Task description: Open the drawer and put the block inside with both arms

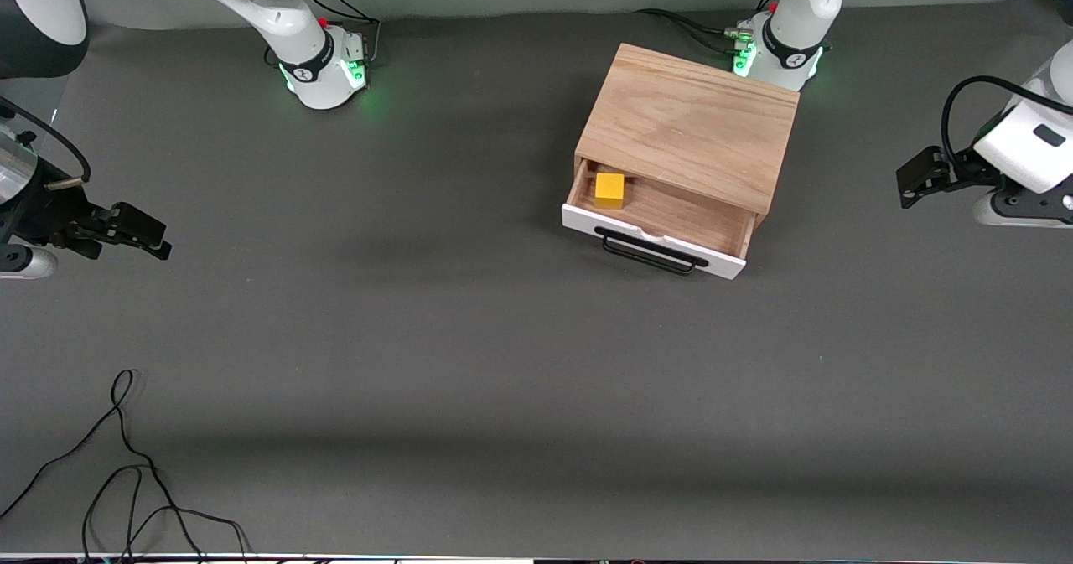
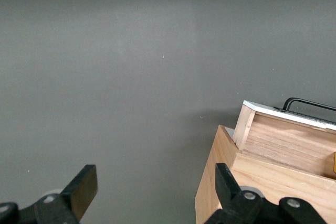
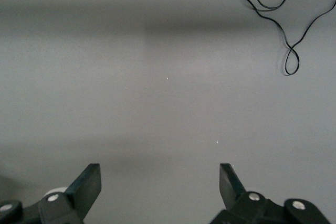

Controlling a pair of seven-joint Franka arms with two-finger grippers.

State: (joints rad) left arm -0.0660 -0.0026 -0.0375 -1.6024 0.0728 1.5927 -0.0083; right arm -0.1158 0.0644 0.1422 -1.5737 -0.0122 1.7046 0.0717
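Observation:
The light oak box (image 1: 692,124) stands toward the left arm's end of the table. Its drawer (image 1: 662,216) is pulled open, with the white front and black bar handle (image 1: 650,254) facing the front camera. The yellow block (image 1: 609,189) lies inside the drawer, in the corner toward the right arm's end. My left gripper (image 1: 914,180) hangs open and holds nothing, off the box's side at the left arm's end of the table; in the left wrist view the left gripper (image 2: 155,187) has the box (image 2: 262,187) and drawer handle (image 2: 310,103) beside it. My right gripper (image 1: 144,235) (image 3: 157,182) hangs open over bare table at the right arm's end.
A loose black cable (image 1: 126,463) (image 3: 268,3) lies on the grey table toward the right arm's end, close to the front camera. The two green-lit arm bases (image 1: 323,74) (image 1: 780,53) stand along the table edge farthest from that camera, one right beside the box.

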